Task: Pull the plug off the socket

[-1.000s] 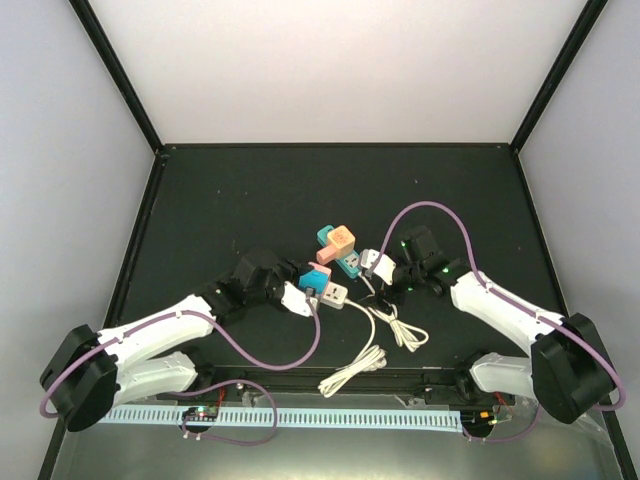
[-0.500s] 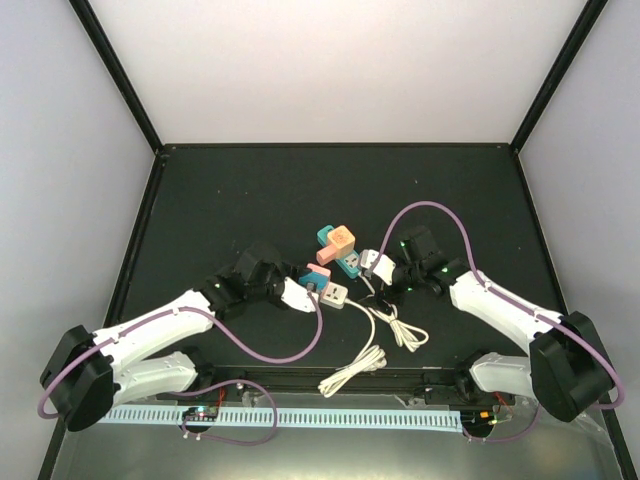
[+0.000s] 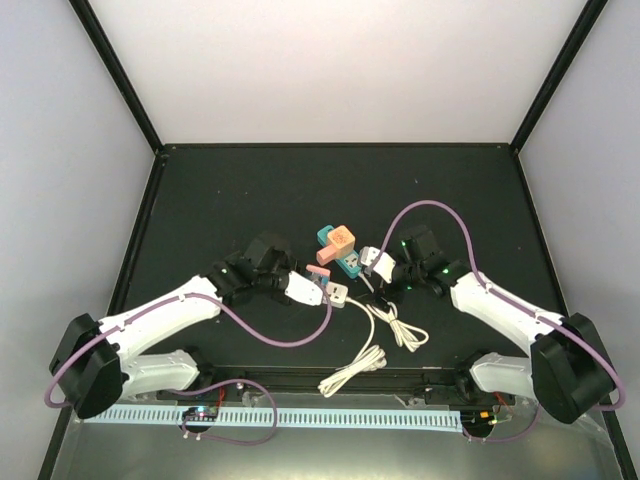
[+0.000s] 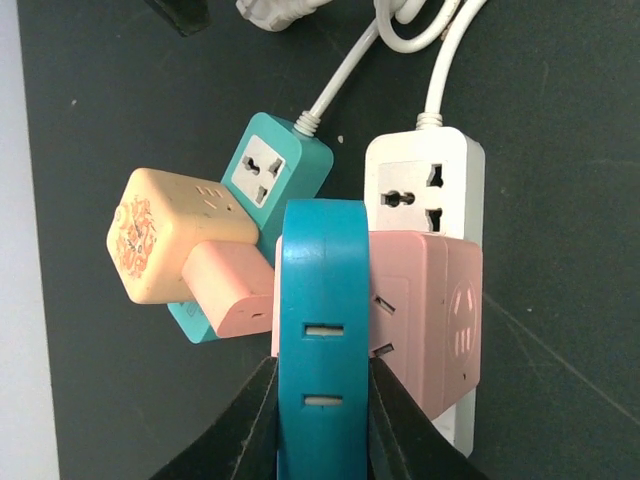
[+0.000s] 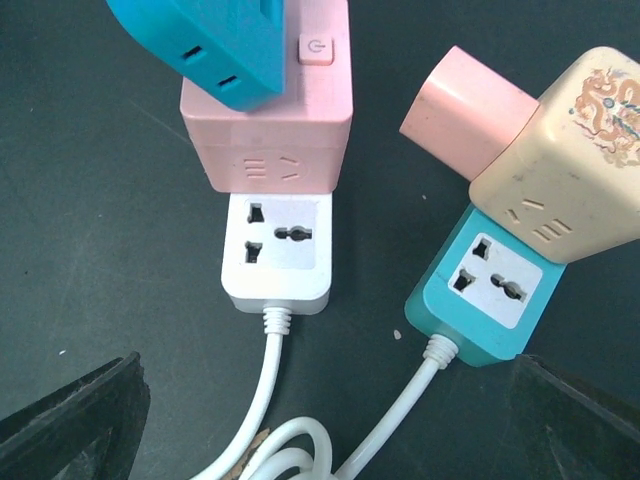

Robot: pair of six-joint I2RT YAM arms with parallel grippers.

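A blue plug [image 4: 322,330] stands in a pink adapter [image 4: 430,310] that sits on the white socket strip [image 4: 425,190]. My left gripper [image 4: 322,420] is shut on the blue plug, one black finger pressed on each side. From the right wrist the same blue plug [image 5: 215,45] and white socket strip [image 5: 280,250] show ahead of my right gripper [image 5: 325,425]. It hangs wide open over the cords with nothing in it. From above, the left gripper [image 3: 316,291] covers the plug, and the right gripper [image 3: 378,265] is just right of the strips.
A teal socket strip [image 4: 275,165] lies beside the white one. It carries a cream cube adapter [image 4: 165,235] with a pink plug [image 4: 230,290] in its side. White cords [image 3: 375,340] loop toward the near table edge. Black frame rails border the dark mat.
My left gripper slid right onto the strip and closed its fingers on the blue plug. The right arm has stayed still and open.
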